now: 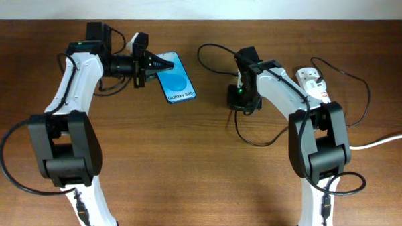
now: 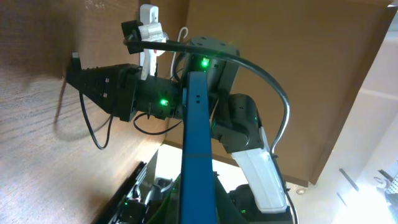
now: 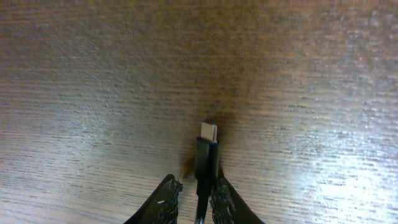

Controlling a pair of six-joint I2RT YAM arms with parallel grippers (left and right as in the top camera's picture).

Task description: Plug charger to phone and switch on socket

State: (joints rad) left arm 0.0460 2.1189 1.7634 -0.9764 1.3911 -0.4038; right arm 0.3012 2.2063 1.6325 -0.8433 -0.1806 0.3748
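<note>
1. The left end effector [image 1: 149, 65] is closed on one short end of the phone [image 1: 176, 78]. The fingers clamp it from both faces.
2. The phone is near the far edge of the tabletop [image 1: 198, 187], left of the middle. Its blue screen faces up and it lies at an angle to the edges. In the left wrist view it appears edge-on as a narrow blue strip. It is held clear of the tabletop.
3. The right end effector [image 3: 196, 185] points down at the tabletop, right of the middle and nearer the far edge. Its fingers are nearly closed on the charger [image 3: 207, 160], just behind the plug.
4. The metal plug tip [image 3: 208, 132] sticks out past the fingertips toward the wood. Contact with the tabletop cannot be confirmed.
5. The plug and the phone are well apart, and the charger is not yet plugged in.
6. The black cable lies in loose loops around the right arm.
7. The socket [image 1: 311, 82] lies near the far right corner, partly covered by the right arm. Its switch position cannot be read.
8. The white cord [image 1: 388, 138] runs off the right edge.
</note>
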